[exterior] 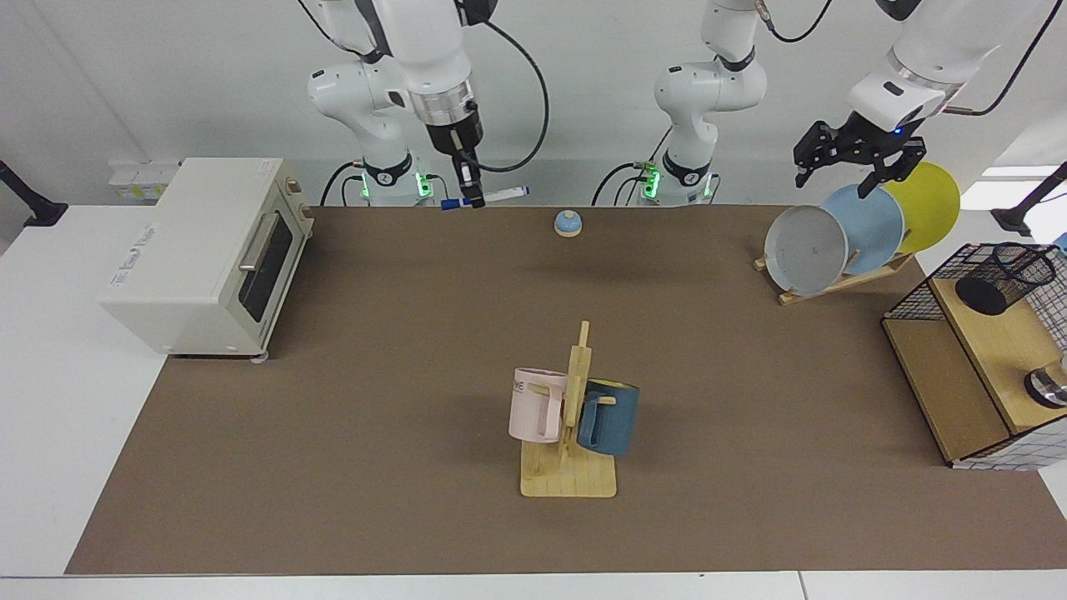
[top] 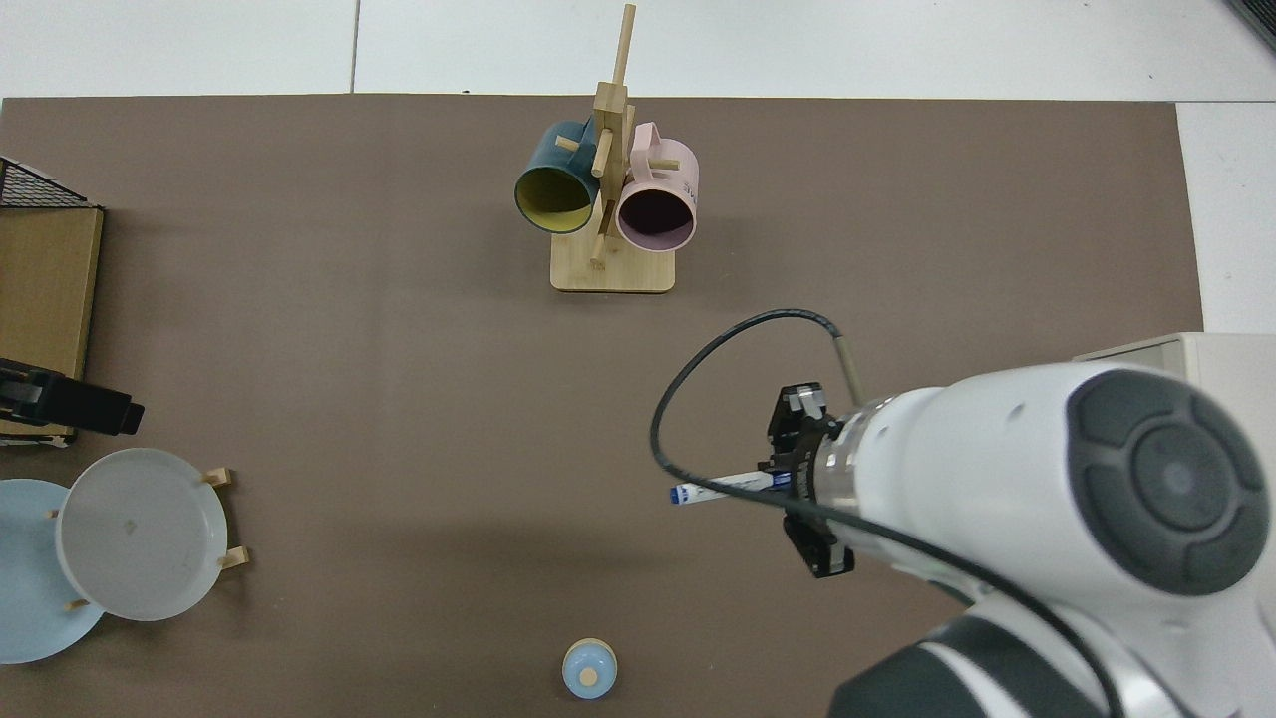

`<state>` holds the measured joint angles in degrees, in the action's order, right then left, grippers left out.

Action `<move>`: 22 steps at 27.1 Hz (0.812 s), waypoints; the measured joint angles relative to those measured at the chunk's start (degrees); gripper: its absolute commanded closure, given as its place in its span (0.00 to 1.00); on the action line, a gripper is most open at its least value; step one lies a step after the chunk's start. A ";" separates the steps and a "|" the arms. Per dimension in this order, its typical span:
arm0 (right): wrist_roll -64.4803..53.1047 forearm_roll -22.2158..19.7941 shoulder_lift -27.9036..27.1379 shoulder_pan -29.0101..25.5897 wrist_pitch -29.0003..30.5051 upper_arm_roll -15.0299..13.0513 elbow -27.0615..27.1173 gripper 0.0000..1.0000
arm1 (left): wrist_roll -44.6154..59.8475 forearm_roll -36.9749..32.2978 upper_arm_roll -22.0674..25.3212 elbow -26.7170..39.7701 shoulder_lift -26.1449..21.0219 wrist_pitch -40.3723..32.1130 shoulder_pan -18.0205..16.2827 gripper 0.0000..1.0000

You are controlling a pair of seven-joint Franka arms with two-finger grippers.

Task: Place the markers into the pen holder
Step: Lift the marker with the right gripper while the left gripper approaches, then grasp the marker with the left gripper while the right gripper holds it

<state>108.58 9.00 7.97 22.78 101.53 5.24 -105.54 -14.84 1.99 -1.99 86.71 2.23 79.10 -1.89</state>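
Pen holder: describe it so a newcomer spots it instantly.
Find the wire-grid shelf frame at the facing view's right edge. On its wooden top stands the pen holder, a small black mesh cup. Unlike the pink mug and blue mug, it is see-through mesh.

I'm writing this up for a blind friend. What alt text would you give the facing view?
The right gripper holds a marker level, high above the brown table. The left gripper hovers open over a rack of plates, near the pen holder on a wooden shelf.
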 measured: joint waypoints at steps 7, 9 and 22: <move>11.80 1.06 -1.05 9.12 8.69 0.29 0.03 1.00 | -13.03 1.79 -1.97 0.00 0.03 0.11 0.11 0.05; 14.93 1.06 -1.87 11.42 11.18 0.36 0.00 1.00 | -18.15 1.94 -2.73 0.00 0.03 0.12 0.12 0.06; 23.57 -3.11 -11.11 16.80 17.14 0.22 2.26 1.00 | -43.63 7.19 -10.82 4.82 1.44 8.11 1.22 0.18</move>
<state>132.15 5.89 -3.14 39.59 118.67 5.47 -103.28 -58.47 9.18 -12.82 91.53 3.67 87.21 -0.67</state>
